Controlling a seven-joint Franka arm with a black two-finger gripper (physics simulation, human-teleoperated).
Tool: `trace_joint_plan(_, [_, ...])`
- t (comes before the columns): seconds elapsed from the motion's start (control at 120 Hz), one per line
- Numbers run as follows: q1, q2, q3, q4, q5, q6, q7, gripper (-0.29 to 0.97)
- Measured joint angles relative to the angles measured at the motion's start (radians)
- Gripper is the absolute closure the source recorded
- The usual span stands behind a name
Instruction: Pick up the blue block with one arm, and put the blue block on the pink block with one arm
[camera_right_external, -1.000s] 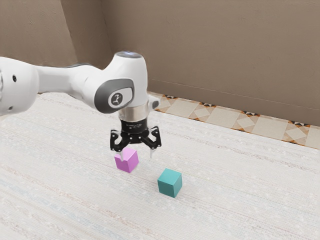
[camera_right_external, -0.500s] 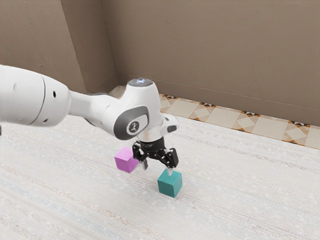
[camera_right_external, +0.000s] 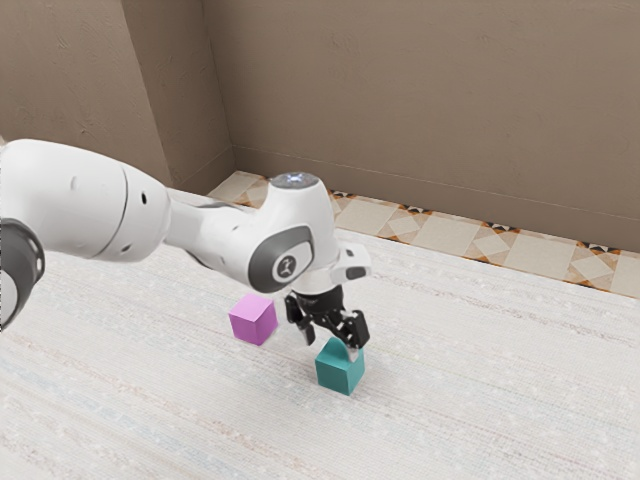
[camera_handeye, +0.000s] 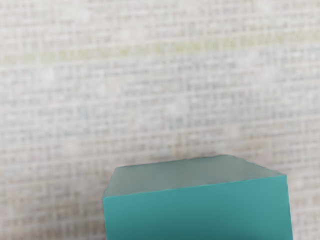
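Hovering jaws apart over one blue block (camera_right_external: 340, 370), the tool (camera_right_external: 328, 344) has one pink block (camera_right_external: 252, 319) nearby.

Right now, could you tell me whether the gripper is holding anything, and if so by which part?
Nothing is held: the gripper is open right over the blue block, which sits on the table.

End effector (camera_right_external: 338, 344) low over blue block (camera_right_external: 339, 372), pink block (camera_right_external: 252, 319) nearby
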Motion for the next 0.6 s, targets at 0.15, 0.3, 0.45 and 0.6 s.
trace_joint_plan(0.15, [-0.001, 0.019, -0.003, 0.002, -0.02, 0.013, 0.04, 0.0])
trace_joint_plan(0.3, [0.001, 0.036, -0.017, 0.002, -0.034, 0.03, 0.071, 0.0])
trace_joint_plan(0.45, [0.005, 0.058, -0.019, 0.002, -0.041, 0.047, 0.094, 0.0])
trace_joint_plan(0.6, [0.004, 0.065, -0.03, 0.003, -0.047, 0.061, 0.111, 0.04])
